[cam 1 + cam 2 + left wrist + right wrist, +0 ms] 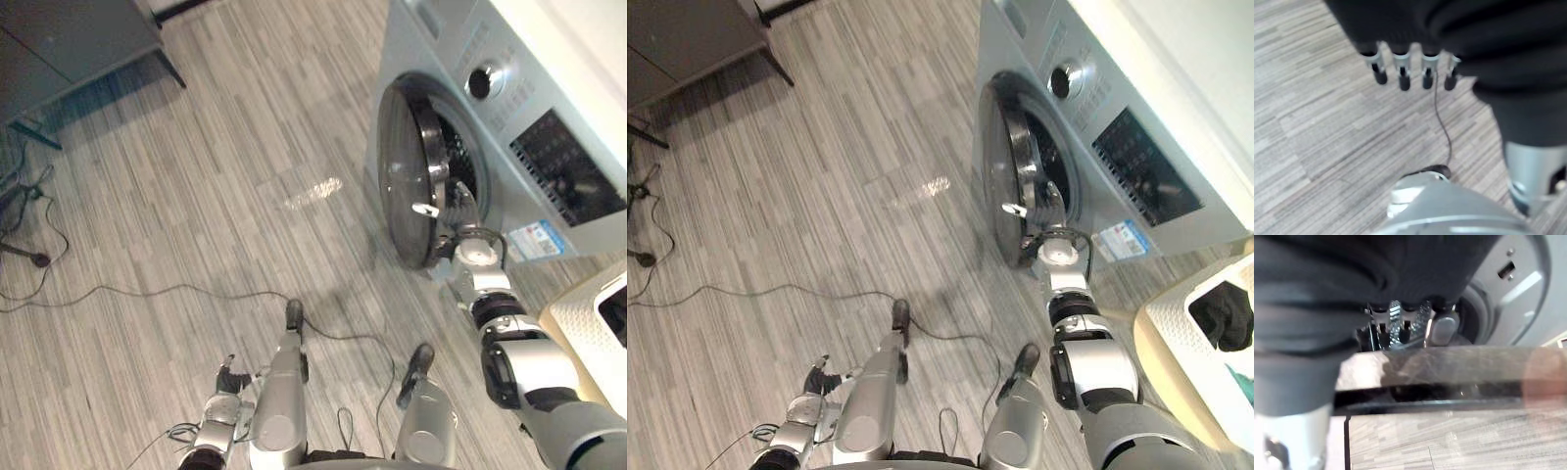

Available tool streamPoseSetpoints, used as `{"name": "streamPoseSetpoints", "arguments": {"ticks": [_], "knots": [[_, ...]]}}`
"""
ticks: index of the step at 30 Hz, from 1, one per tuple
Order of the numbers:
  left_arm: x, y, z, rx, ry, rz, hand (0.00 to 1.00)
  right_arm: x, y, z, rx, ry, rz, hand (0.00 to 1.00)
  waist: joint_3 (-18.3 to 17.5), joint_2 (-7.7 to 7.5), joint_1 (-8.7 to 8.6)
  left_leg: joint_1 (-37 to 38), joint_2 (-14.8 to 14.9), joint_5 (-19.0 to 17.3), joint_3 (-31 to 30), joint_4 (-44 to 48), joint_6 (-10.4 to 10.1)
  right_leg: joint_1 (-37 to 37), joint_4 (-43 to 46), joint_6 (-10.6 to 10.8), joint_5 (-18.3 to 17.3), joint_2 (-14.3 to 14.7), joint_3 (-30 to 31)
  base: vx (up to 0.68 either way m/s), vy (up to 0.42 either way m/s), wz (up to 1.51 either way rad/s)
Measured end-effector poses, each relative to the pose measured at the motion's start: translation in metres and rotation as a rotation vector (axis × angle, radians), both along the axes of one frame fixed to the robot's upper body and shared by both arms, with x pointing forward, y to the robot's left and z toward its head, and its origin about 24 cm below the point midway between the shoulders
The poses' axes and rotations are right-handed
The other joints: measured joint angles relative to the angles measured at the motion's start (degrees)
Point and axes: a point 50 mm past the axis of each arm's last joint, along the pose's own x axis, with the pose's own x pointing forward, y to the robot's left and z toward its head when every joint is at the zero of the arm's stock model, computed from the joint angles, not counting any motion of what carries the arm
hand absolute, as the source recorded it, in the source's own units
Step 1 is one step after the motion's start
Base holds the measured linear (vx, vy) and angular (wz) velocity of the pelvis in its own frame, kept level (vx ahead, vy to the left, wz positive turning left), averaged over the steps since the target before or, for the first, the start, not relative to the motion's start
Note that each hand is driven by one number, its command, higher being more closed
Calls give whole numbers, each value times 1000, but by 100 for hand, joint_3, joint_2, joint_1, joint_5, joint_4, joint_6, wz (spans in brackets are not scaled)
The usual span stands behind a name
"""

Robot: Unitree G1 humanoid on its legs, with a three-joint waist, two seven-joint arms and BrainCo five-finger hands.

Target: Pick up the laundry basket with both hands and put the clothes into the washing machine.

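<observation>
My left hand (227, 380) hangs low by my side over the plank floor (196, 196), its fingers (1402, 73) straight and spread, holding nothing. Out past my right arm, nearer to me than my right hand, sits the laundry basket (1176, 343), cream with small holes in its wall. Neither hand is touching it. A dark garment (1227, 318) lies inside, with a bit of teal cloth (1244, 384) beside it.

My right hand (462, 217) is up at the edge of the washing machine's round door (404, 176), which stands swung open. From the wrist camera the door's rim cuts across that hand, but its fingers are spread, not clamped on the door.

Beyond the hand is the washing machine (549, 59). Just right of the hand, a blue and white sticker (537, 238) has print too small to read. Farther up are a dark panel (566, 174) and a round dial (482, 81). Far off to the left stands a dark cabinet (69, 39).
</observation>
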Motion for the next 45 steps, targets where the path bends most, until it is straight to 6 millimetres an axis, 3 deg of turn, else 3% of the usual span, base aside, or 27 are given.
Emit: {"name": "streamPoseSetpoints", "arguments": {"ticks": [2,3,4,5,6,7,8,9,10,11,12,14,16,19,22,23,26,28,31,34,38,43,45], "knots": [[0,-5,-1,-15,-3,10,0,-4,-1,-6,6,7,-18,0,6,23,111,28,-70,3,-132,-233,-3,54,-114,1,-1,10,-103,-119,49,41],[-1,0,-1,-4,7,26,0,-7,6,-12,-8,12,11,0,3,-90,81,19,-173,-15,-132,-418,-36,85,-341,1,-15,-107,-240,-70,28,57],[-1,4,-1,-3,5,50,0,-9,11,-12,-24,7,36,0,21,-206,81,-218,-289,-57,-156,350,45,48,-318,-3,-6,-225,-305,-83,75,32],[-15,5,-8,-13,53,95,0,-12,32,-17,-70,10,131,0,37,-149,117,-271,-285,-581,-111,1408,211,66,-273,37,4,-160,-326,-44,71,-19],[-23,1,-13,-27,81,111,0,-15,48,-21,-93,30,217,0,25,-23,112,-80,-162,-1059,-89,1210,394,113,-248,26,27,-46,-306,-73,86,-3],[-24,1,-14,-28,94,113,0,-34,85,-54,-129,154,415,0,51,-107,141,-17,-236,-966,-38,1019,332,161,-316,-92,133,-99,-249,-37,36,29],[-23,2,-14,-26,91,112,0,-45,103,-70,-127,216,497,0,50,-108,167,23,-281,-930,-67,919,311,211,-366,-138,205,-104,-250,14,-18,67],[-22,1,-13,-29,86,114,0,-72,144,-96,-81,319,664,0,55,-97,266,72,-319,-835,-91,778,238,301,-434,-148,380,-103,-261,60,-47,52],[-22,1,-13,-33,83,122,0,-85,161,-105,-62,357,738,0,55,-96,291,75,-324,-767,-115,737,226,335,-439,-140,443,-97,-295,74,-58,64],[-25,1,-14,-43,90,151,0,-112,202,-114,15,401,888,0,57,-92,308,98,-332,-689,-190,646,197,407,-445,-168,540,-66,-406,111,-79,51],[-28,-1,-16,-50,104,154,0,-129,227,-111,101,403,979,0,55,-98,350,166,-294,-560,-209,559,232,516,-490,-146,566,-17,-508,114,-85,39],[-33,-1,-18,-54,122,169,0,-139,236,-101,199,359,1030,0,21,-168,360,296,-258,-537,-163,537,214,642,-530,-126,578,31,-515,103,-71,-2],[-42,8,-19,-18,147,161,0,-137,224,-94,275,305,990,0,-132,-391,190,448,-237,-531,-50,430,203,725,-638,-121,581,60,-461,85,-41,-23],[-44,18,-18,23,154,144,0,-130,179,-99,329,269,843,0,-337,-696,44,547,-149,-535,181,378,197,705,-758,-120,617,115,-280,75,-37,-31],[-18,27,-4,71,77,98,0,-141,119,-122,356,309,623,0,-515,-953,-101,758,-52,-534,432,281,196,707,-840,-145,699,175,-70,45,-23,-38],[-12,29,-1,79,58,93,0,-146,109,-126,359,316,586,0,-544,-993,-123,809,-40,-532,477,254,192,709,-876,-160,722,190,-12,17,-10,-48],[26,34,21,96,-60,77,0,-166,66,-139,374,340,415,0,-720,-1110,-402,902,81,-548,760,186,154,555,-929,-210,802,269,257,-32,-13,-47],[47,41,35,120,-119,68,0,-172,50,-142,368,347,352,0,-748,-1136,-471,899,169,-579,919,189,118,422,-995,-233,884,354,440,-76,-16,-62],[96,80,89,151,-292,109,0,-187,25,-147,374,355,246,0,-737,-1162,-620,755,466,-631,1247,352,47,8,-984,-391,1041,603,842,-131,-40,-75],[127,113,139,186,-406,136,0,-191,11,-148,370,355,193,0,-677,-1272,-729,443,691,-699,1320,667,-13,-307,-958,-455,1139,796,1017,-133,-50,-46],[162,166,255,307,-632,215,0,-194,-10,-146,394,325,89,0,-428,-1717,-864,-270,1141,-988,1377,1404,-78,-765,-1169,-552,1428,1129,1212,-166,-53,-46],[174,176,334,295,-835,247,0,-199,-10,-143,471,284,35,0,-202,-1852,-897,-1098,1405,-1241,1227,2077,-45,-1133,-1498,-548,1757,1310,1206,-77,-15,-21],[175,176,350,287,-878,246,0,-200,-5,-138,499,254,36,0,-141,-1850,-870,-1345,1554,-1312,1150,2315,-39,-1181,-1617,-512,1864,1425,1176,-21,-7,-20]]}}
